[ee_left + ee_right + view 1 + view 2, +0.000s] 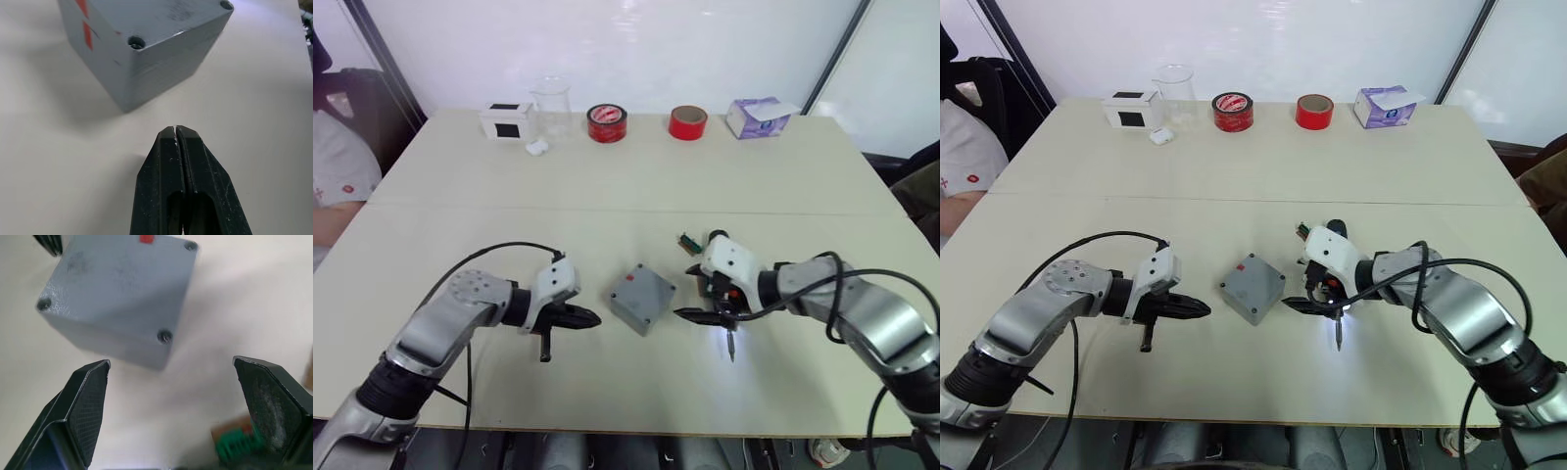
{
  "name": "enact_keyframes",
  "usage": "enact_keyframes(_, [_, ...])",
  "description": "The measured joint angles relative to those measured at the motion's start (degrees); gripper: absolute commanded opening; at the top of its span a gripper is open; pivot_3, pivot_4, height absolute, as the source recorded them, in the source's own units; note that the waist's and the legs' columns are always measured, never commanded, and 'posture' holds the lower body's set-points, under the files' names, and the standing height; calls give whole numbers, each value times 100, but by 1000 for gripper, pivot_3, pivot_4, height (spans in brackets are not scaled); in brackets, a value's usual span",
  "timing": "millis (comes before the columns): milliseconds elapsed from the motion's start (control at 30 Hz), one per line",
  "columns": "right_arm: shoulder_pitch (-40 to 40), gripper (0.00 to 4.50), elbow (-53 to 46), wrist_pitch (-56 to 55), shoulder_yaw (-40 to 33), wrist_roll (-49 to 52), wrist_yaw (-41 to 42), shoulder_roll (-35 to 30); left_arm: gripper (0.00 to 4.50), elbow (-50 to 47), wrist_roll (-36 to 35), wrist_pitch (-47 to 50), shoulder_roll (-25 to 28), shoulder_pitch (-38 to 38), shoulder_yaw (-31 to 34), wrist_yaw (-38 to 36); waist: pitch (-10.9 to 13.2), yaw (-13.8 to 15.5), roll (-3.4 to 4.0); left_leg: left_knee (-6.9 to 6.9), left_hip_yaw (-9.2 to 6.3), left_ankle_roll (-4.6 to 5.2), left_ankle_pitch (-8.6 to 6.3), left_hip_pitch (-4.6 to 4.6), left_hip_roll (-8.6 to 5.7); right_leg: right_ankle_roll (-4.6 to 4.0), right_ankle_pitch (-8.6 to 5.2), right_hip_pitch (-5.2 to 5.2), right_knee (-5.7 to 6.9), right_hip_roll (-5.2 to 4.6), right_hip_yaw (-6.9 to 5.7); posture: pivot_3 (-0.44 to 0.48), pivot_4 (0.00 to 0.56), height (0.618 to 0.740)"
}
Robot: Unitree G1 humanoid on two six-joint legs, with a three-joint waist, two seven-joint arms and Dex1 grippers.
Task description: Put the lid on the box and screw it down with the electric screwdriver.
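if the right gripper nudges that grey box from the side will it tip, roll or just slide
Most likely it slides. The grey box looks squat with a flat base on the smooth table, so tipping seems unlikely, and its square corners give it nothing to roll on. It looks rigid, with the lid seated and screws in the visible corner holes, so it should move as one piece.

A grey lid (644,291) with a small red mark is seen on the grey box (161,83). Two red tape rolls (607,123), a white box with a black square (506,120) and a pale purple tissue box (756,117) are seen on the beige table (626,186).
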Motion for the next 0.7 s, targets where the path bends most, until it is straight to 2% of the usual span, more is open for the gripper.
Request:
enact_keyframes(100, [-61,4164,-1,-95,204,-50,284,169,0,60,89,-46,-446,2,-116,352,1,7,-3,4,-2,0,0,0,0,9,5,3,2,0,-2,0,150,740])
enact_keyframes(200, [-45,4164,-19,-16,212,-55,372,183,0,237,200,-126,-613,-58,-140,552,1,1,-3,4,-6,0,0,1,0,9,5,3,5,1,-2,0,150,740])
enact_keyframes(433, [172,4164,-284,367,14,-23,352,254,0,607,300,-320,-705,-383,57,703,1,-9,-3,5,-10,0,0,1,0,9,5,3,6,1,-4,0,150,740])
enact_keyframes(700, [353,4164,-560,694,-143,65,296,314,0,662,317,-412,-718,-407,113,637,1,-10,-3,5,-11,0,0,1,1,9,5,3,7,1,-4,0,150,740])
